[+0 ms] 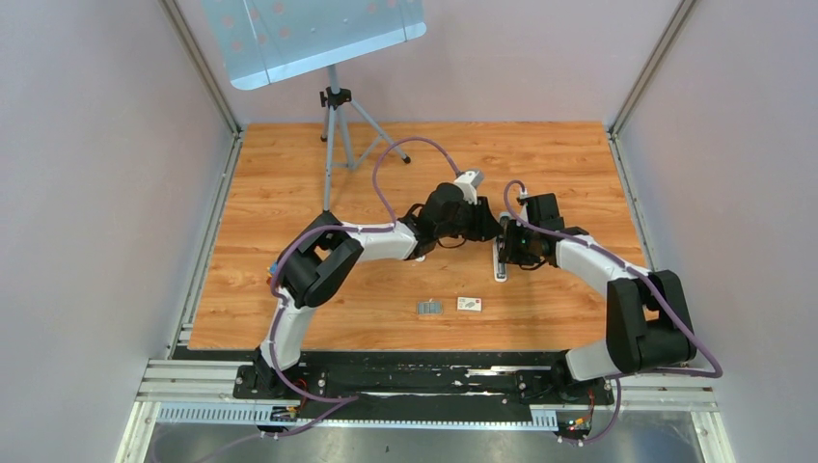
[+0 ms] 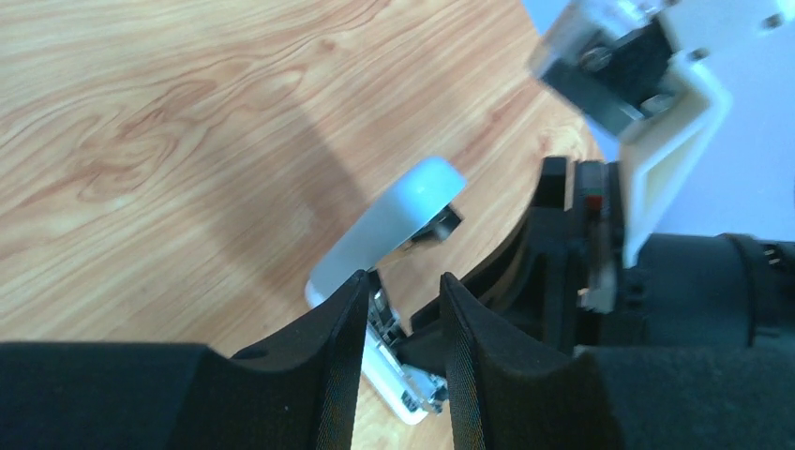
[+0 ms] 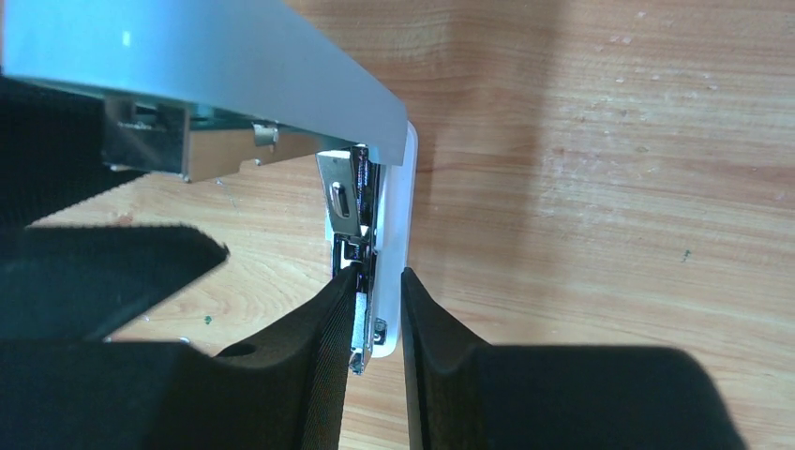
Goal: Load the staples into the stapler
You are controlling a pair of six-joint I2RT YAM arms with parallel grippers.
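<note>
Currently on your table, item by item:

Stapler: white, lying on the wood near the middle of the table, between your two grippers. Its top cover is swung up and away from the base, so the metal channel underneath shows.

Right gripper: narrow, with its fingers a little apart just over the stapler's base and metal channel at the near end. You are not gripping the stapler with this one.

Left gripper: its fingers stand partway apart, with the stapler's raised cover and hinge end showing in the gap. One finger meets the cover's lower end. Whether the pair actually pinch anything, you cannot tell from the wrist view.

Staples: a small grey ridged block, flat on the wood. It lies closer to your arm bases than the stapler does, apart from it, and neither gripper touches it.

Small white box: printed, flat on the table, just to the right of the staples and not touching them.

Tripod: stands at the far edge of the table and carries a tilted pale blue panel
</note>
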